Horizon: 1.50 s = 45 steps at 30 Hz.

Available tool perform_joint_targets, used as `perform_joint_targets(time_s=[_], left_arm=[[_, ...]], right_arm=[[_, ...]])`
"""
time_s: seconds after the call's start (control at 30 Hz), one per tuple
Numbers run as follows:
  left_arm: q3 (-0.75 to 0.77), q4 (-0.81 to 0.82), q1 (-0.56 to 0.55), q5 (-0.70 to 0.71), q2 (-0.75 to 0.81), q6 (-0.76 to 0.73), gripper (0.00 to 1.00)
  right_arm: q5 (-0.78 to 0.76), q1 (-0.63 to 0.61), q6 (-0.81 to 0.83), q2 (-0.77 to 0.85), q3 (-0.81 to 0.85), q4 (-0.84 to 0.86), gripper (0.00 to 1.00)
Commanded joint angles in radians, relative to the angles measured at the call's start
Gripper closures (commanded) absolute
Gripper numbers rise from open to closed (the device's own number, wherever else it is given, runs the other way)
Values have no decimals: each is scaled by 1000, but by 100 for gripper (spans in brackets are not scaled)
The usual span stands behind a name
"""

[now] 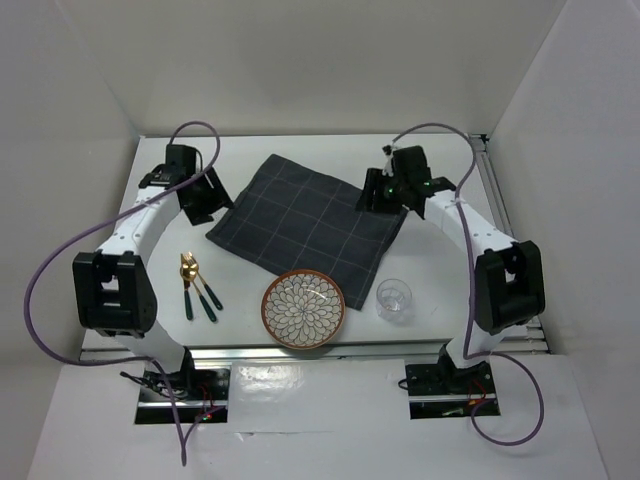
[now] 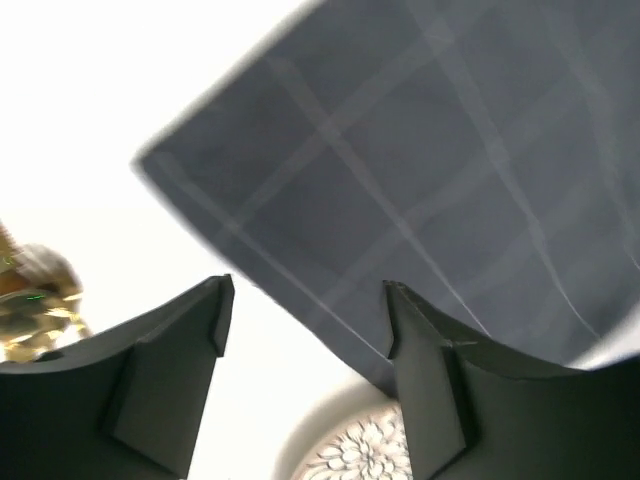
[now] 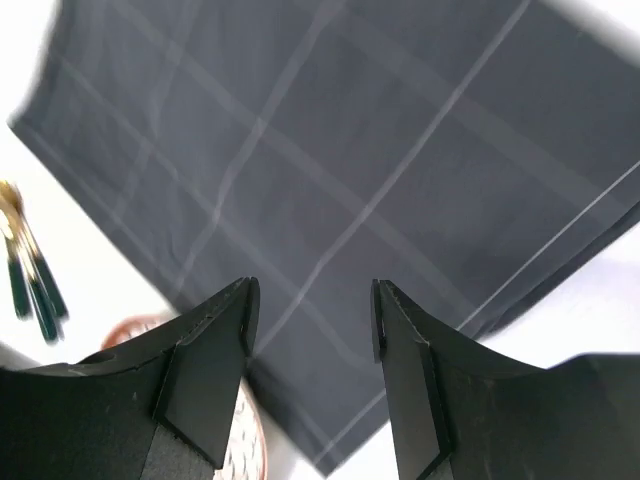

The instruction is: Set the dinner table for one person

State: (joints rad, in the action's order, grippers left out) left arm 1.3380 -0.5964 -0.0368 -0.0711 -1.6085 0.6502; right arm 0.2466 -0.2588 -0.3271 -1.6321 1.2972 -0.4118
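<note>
Wide, flat, plain white dinner table (image 1: 300,150), seemingly rectangular, corners partly hidden

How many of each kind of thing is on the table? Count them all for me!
Checked cloth: 1
Patterned plate: 1
Clear glass: 1
Cutlery: 3, it seems; the pieces overlap
Total: 6

Robo lab rig: white panel walls (image 1: 320,60) round table (image 1: 300,150) w/ cabled arms (image 1: 130,235).

Dark checked cloth (image 1: 308,225) in the middle; patterned plate (image 1: 304,309) at six o'clock, glass (image 1: 394,299) at four, cutlery (image 1: 197,285) at eight.
</note>
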Motion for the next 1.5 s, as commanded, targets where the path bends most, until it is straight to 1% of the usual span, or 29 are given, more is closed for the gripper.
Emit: perform_joint_targets(time_s=[0.0, 0.07, 0.1, 0.17, 0.27, 0.33, 0.37, 0.4, 0.5, 0.53, 0.6, 0.7, 0.73, 0.77, 0.8, 0.83, 0.87, 0.9, 0.93, 0.97, 1.0, 1.07, 1.1, 1.17, 1.2, 1.27, 1.4, 1.47], left_arm=[[24, -97, 57, 82, -70, 52, 21], [13, -88, 92, 73, -111, 42, 18], [13, -88, 92, 73, -128, 42, 14], [33, -88, 104, 73, -194, 42, 14], [59, -88, 114, 63, -282, 32, 12], [73, -88, 114, 51, -320, 32, 12], [85, -88, 114, 51, -336, 32, 12], [96, -88, 114, 51, -364, 32, 12], [96, -88, 114, 51, -383, 32, 18], [96, -77, 114, 51, -395, 32, 25], [105, -77, 114, 51, -404, 23, 33], [105, -68, 114, 40, -413, 23, 78], [105, -68, 114, 30, -422, 23, 91], [105, -68, 114, 30, -422, 23, 100], [105, -77, 114, 21, -422, 23, 100], [105, -77, 114, 21, -422, 23, 100], [105, -77, 114, 21, -412, 23, 100], [92, -77, 114, 21, -389, 23, 100], [75, -68, 114, 21, -375, 23, 100], [66, -68, 114, 21, -361, 23, 100], [49, -68, 114, 11, -347, 23, 100], [27, -68, 114, 11, -306, 23, 100], [15, -59, 104, -4, -292, 23, 100], [-28, -59, 104, -4, -246, 14, 100], [-48, -59, 104, 5, -229, 14, 100], [-105, -46, 104, -4, -199, 14, 100], [-149, -36, 92, -15, -166, 14, 100], [-161, -36, 83, -6, -166, 5, 100]], right_arm=[[-49, -33, -47, 54, -56, -84, 41], [-61, -33, -47, 63, -81, -84, 41], [-61, -33, -61, 48, -90, -108, 38], [-61, -19, -73, 17, -90, -128, 38], [-81, 4, -96, -67, -62, -153, 33], [-111, 16, -110, -120, -50, -162, 29], [-112, 29, -110, -132, -41, -162, 23], [-124, 41, -121, -155, -41, -162, 23], [-136, 53, -144, -175, -50, -153, 21], [-136, 62, -154, -186, -50, -139, 21], [-136, 76, -165, -198, -59, -125, 21], [-118, 85, -176, -238, -70, -101, 27], [-109, 95, -187, -261, -70, -90, 29], [-109, 95, -187, -271, -61, -78, 37], [-109, 95, -187, -284, -41, -78, 44], [-109, 95, -187, -308, -27, -78, 53], [-118, 95, -187, -319, -9, -78, 78], [-127, 95, -178, -331, 37, -78, 88], [-138, 104, -178, -360, 66, -87, 96], [-138, 115, -164, -376, 97, -96, 100], [-138, 115, -153, -394, 170, -96, 100], [-138, 139, -142, -457, 241, -105, 100], [-138, 139, -142, -478, 311, -114, 100], [-112, 150, -119, -555, 381, -114, 100], [-112, 159, -119, -580, 448, -125, 100], [-112, 159, -109, -651, 511, -160, 100], [-89, 159, -109, -675, 542, -165, 100], [-102, 159, -99, -654, 508, -165, 100]])
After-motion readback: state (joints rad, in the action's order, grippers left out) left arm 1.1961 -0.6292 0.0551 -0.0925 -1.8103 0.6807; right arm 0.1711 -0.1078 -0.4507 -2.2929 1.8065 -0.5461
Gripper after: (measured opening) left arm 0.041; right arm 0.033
